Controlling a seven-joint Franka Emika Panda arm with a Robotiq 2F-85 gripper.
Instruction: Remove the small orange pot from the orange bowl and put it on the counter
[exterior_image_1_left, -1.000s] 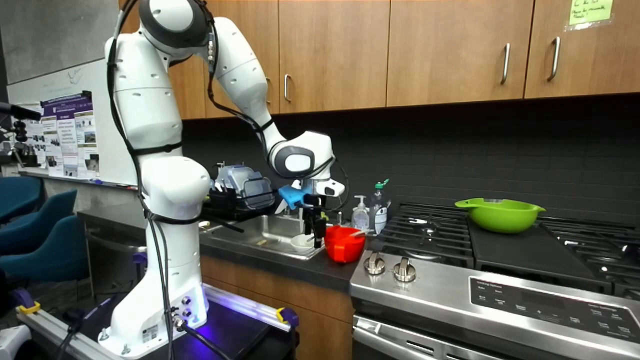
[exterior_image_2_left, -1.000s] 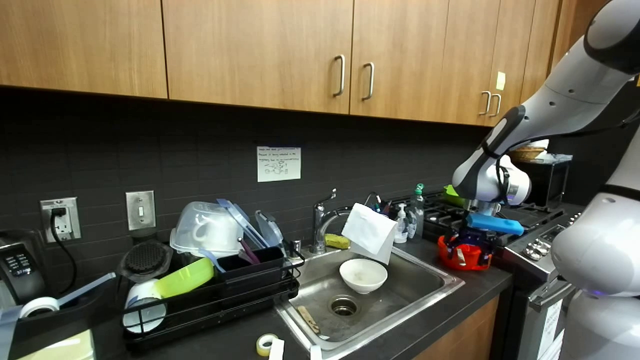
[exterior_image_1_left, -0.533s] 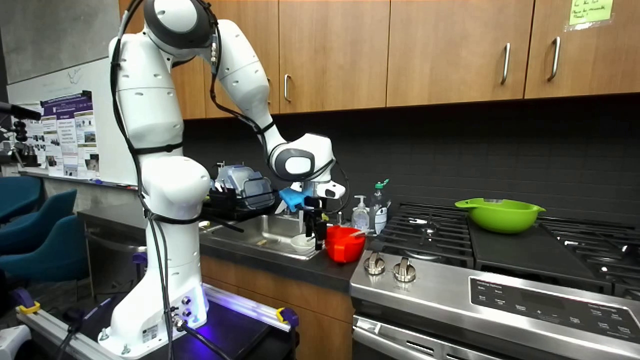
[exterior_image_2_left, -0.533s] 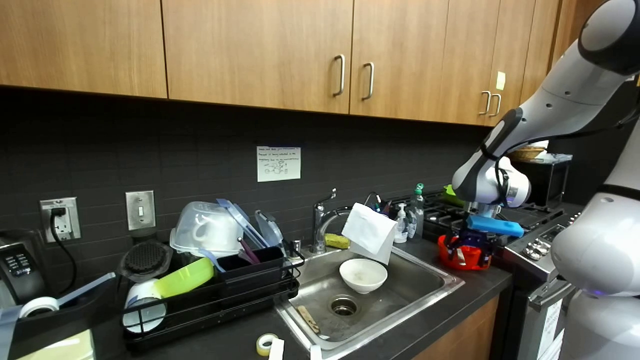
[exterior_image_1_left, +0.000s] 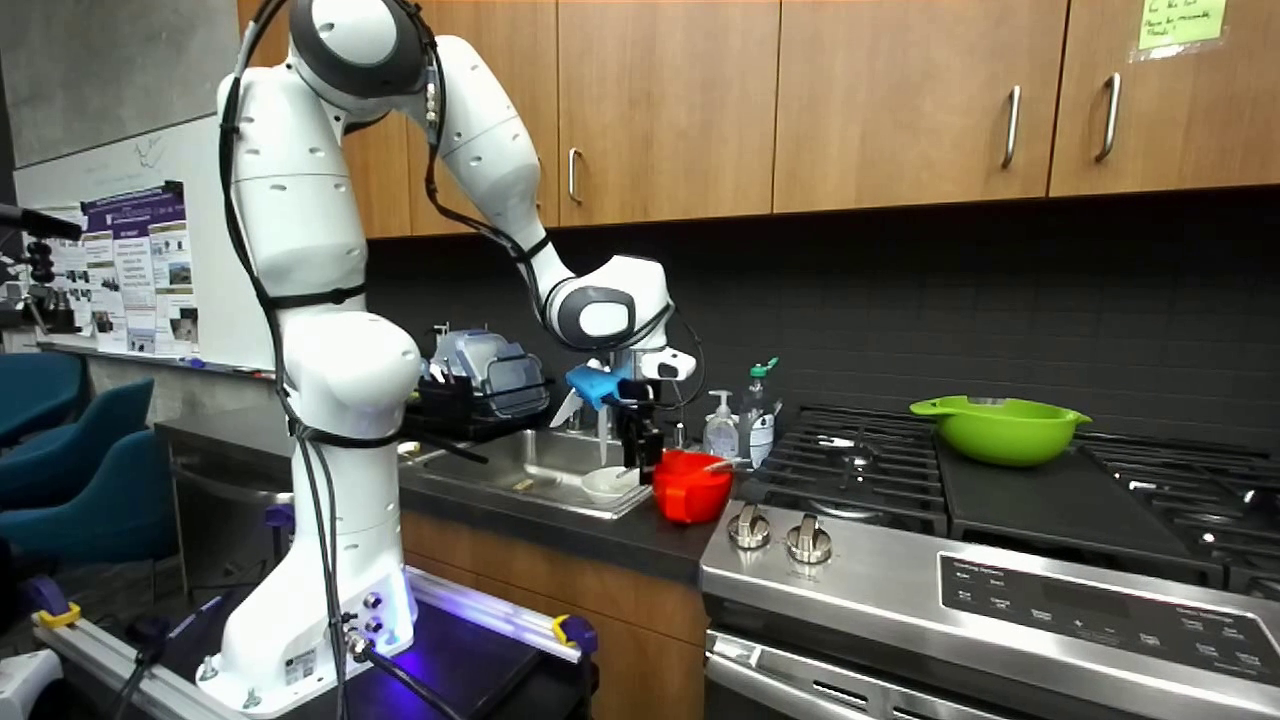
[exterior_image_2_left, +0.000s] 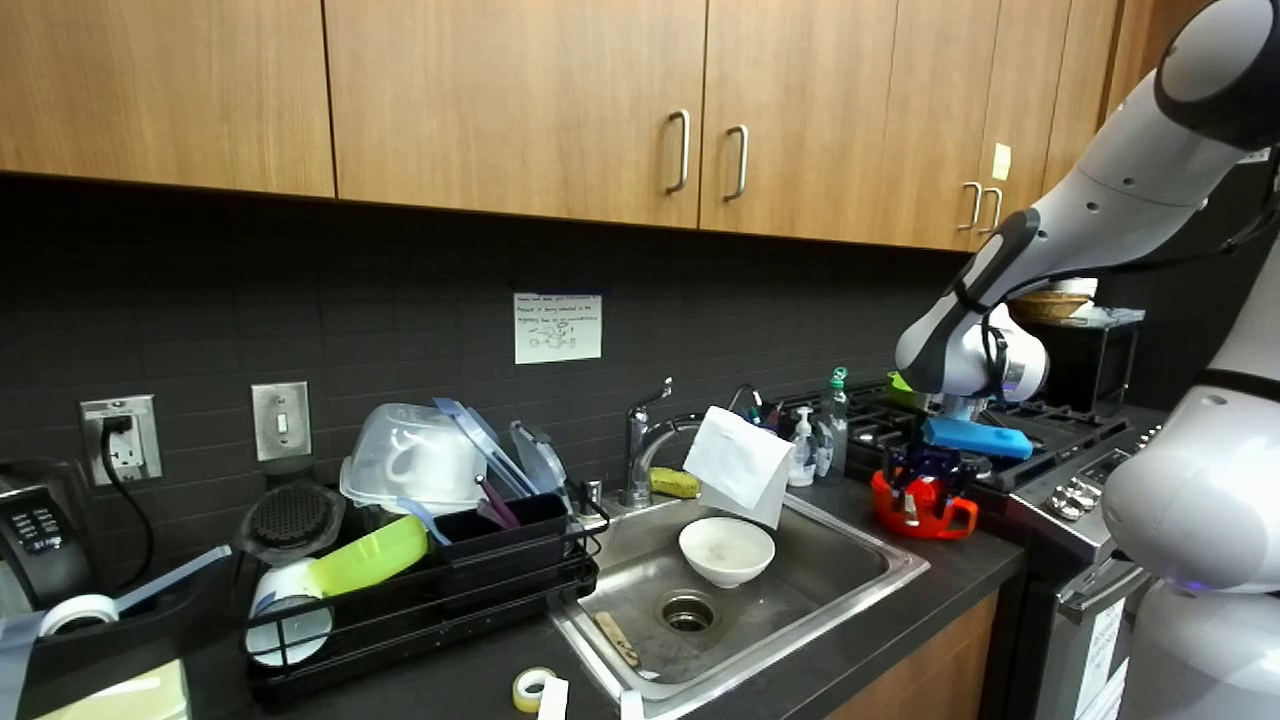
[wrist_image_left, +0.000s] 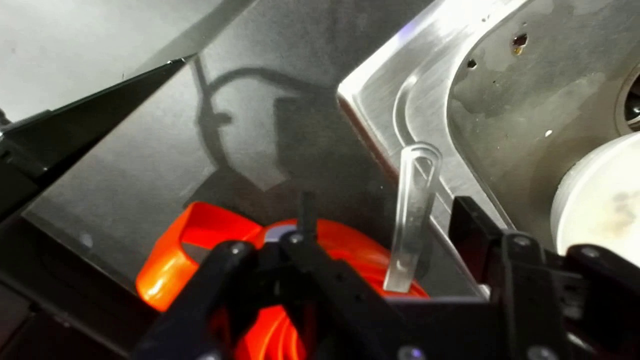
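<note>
While the gripper (wrist_image_left: 389, 228), jaws apart, hangs near the orange bowl (exterior_image_1_left: 695, 490), removal to the counter (exterior_image_1_left: 650, 537) appears outstanding; small pot indistinct.

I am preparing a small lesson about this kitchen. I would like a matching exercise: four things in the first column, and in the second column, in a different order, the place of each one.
Things
1. orange bowl
2. lime-green bowl
3. yellow sponge
4. white bowl

Places
A. on the stove
B. in the sink
C. between the sink and the stove
D. at the foot of the faucet

Right pairs: 1-C; 2-A; 3-D; 4-B
</note>
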